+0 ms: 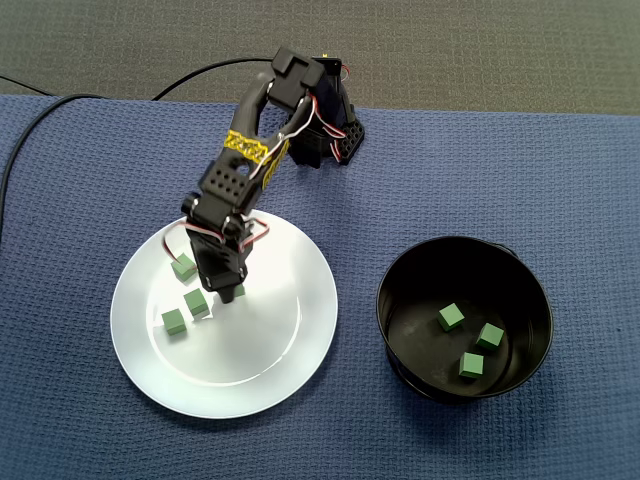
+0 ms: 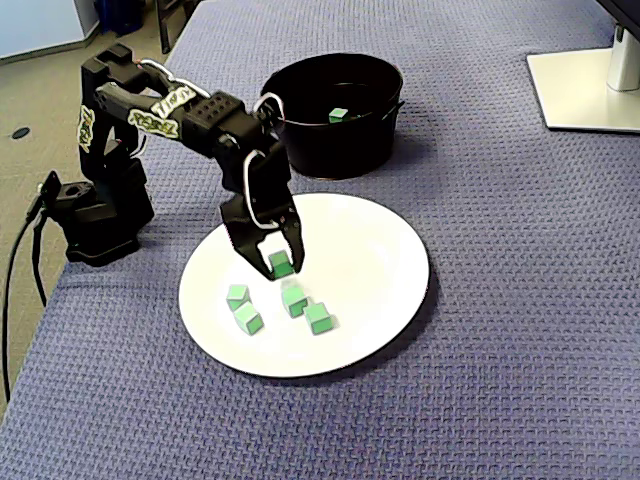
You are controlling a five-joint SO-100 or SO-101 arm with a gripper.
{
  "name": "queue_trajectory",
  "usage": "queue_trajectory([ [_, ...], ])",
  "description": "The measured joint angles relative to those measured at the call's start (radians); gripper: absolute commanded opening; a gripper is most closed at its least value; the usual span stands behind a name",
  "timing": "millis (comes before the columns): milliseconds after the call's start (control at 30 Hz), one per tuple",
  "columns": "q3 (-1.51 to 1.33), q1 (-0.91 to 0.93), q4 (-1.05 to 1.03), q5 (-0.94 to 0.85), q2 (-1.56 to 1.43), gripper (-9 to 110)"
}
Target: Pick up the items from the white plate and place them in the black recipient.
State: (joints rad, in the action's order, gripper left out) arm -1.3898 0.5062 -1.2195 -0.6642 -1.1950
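Observation:
A white plate [image 1: 290,340] [image 2: 390,260] holds several small green cubes [image 1: 173,321] [image 2: 318,318]. My gripper [image 1: 226,293] [image 2: 273,266] points down onto the plate. It is closed on one green cube [image 1: 238,291] [image 2: 281,264] between its fingers. That cube lies against both fingers. In the view from above the arm hides most of this cube. The black bowl [image 1: 385,300] [image 2: 330,150] stands beside the plate and has three green cubes [image 1: 450,318] [image 2: 339,115] inside.
The arm's base [image 1: 335,135] [image 2: 95,215] sits at the edge of the blue cloth [image 1: 480,170] [image 2: 500,380], with a black cable [image 1: 30,120] [image 2: 15,270] trailing off. A white stand foot [image 2: 585,90] occupies the far corner of the side view.

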Motion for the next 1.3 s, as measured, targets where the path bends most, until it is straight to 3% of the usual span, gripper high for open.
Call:
queue_trajectory([
  [233,0.224,0.025,-0.199,0.052,-0.186,0],
  [400,0.423,-0.041,-0.212,0.222,-0.347,0],
  [533,0.465,-0.198,-0.104,0.425,-0.509,0],
  [700,0.387,-0.537,0.081,0.588,-0.673,0],
  [933,0.034,-0.95,0.402,0.568,-0.653,0],
  [1167,-0.172,-1.031,0.558,0.535,-0.39,0],
  [1300,-0.267,-1.02,0.643,0.52,-0.293,29],
])
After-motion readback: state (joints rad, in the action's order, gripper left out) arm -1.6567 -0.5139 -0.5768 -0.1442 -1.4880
